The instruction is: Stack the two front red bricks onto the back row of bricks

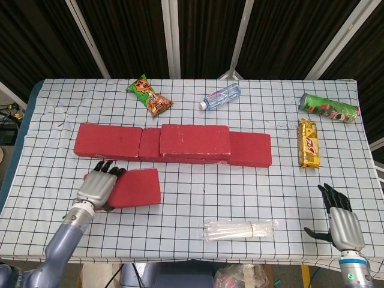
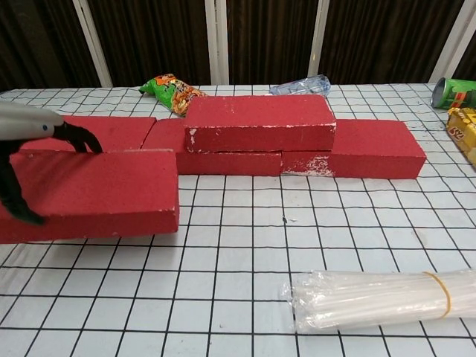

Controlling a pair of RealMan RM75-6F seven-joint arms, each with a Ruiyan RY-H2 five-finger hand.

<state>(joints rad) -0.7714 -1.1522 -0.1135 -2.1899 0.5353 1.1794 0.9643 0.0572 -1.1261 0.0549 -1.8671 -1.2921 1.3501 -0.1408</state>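
My left hand (image 1: 96, 189) (image 2: 22, 160) grips the left end of a loose red brick (image 1: 135, 187) (image 2: 100, 193), which hangs above the cloth just in front of the back row. That back row of red bricks (image 1: 108, 141) (image 2: 372, 149) runs across the table's middle, and one more red brick (image 1: 195, 140) (image 2: 260, 123) lies on top of it at the centre. My right hand (image 1: 342, 223) hovers open at the front right, empty, and shows only in the head view.
A bundle of clear straws (image 1: 240, 230) (image 2: 372, 299) lies at the front centre. At the back are a snack bag (image 1: 150, 96) (image 2: 169, 91) and a water bottle (image 1: 221, 96) (image 2: 301, 85). A green can (image 1: 328, 107) and a yellow packet (image 1: 309, 143) sit on the right.
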